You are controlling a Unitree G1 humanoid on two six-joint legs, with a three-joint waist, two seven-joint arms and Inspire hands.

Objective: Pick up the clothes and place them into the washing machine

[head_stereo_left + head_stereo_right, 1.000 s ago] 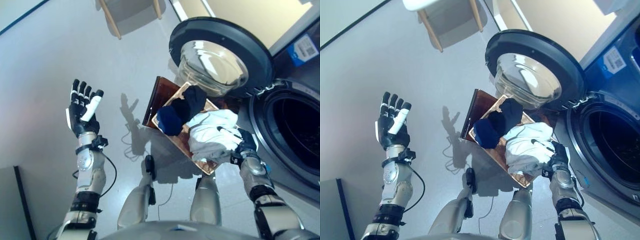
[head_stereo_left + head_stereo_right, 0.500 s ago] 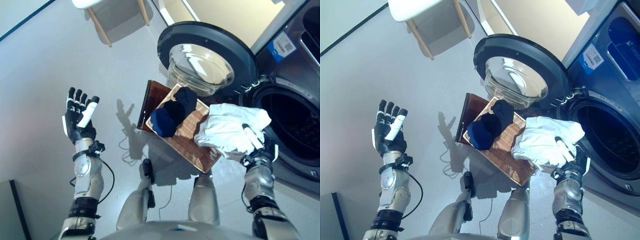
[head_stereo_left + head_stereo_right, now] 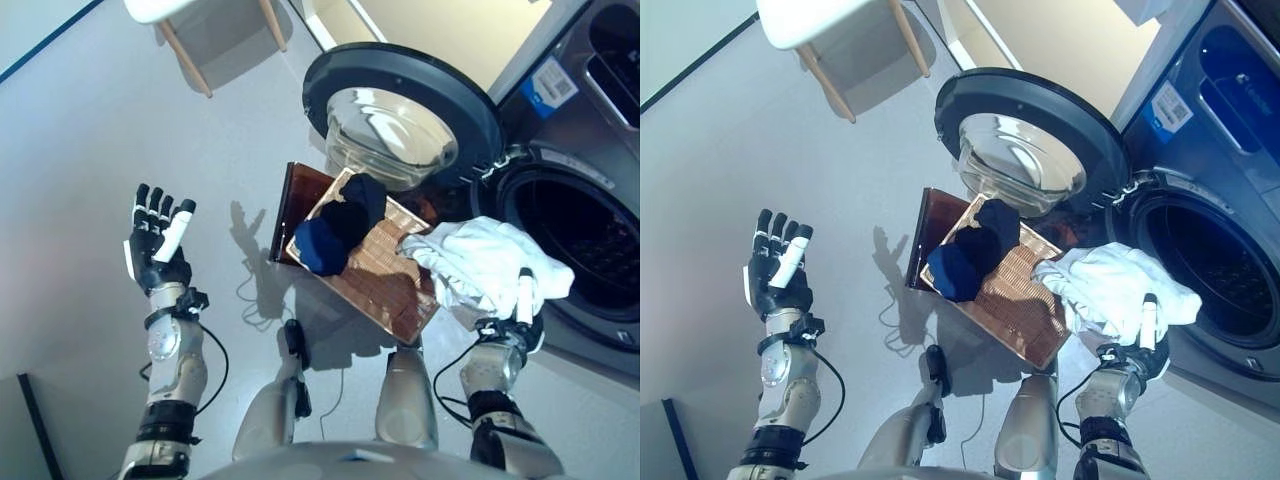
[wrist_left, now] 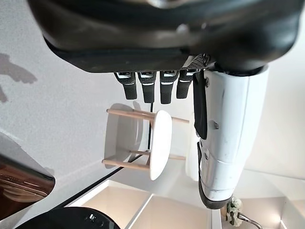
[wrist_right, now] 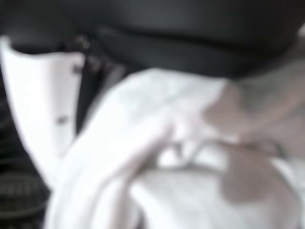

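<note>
The right hand (image 3: pixel 515 325) grips a bunched white garment (image 3: pixel 487 265), held up just at the rim of the washing machine's (image 3: pixel 590 240) open drum; its fingers seem curled into the cloth. Dark clothes (image 3: pixel 335 228) lie at the basket's (image 3: pixel 385 290) far corner. The left hand (image 3: pixel 155 245) hangs empty, fingers straight.

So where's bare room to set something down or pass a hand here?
Bare: the floor around the open left hand, and the drum opening. Crowded: the basket end holding the dark clothes; the right hand grips the white garment.
</note>
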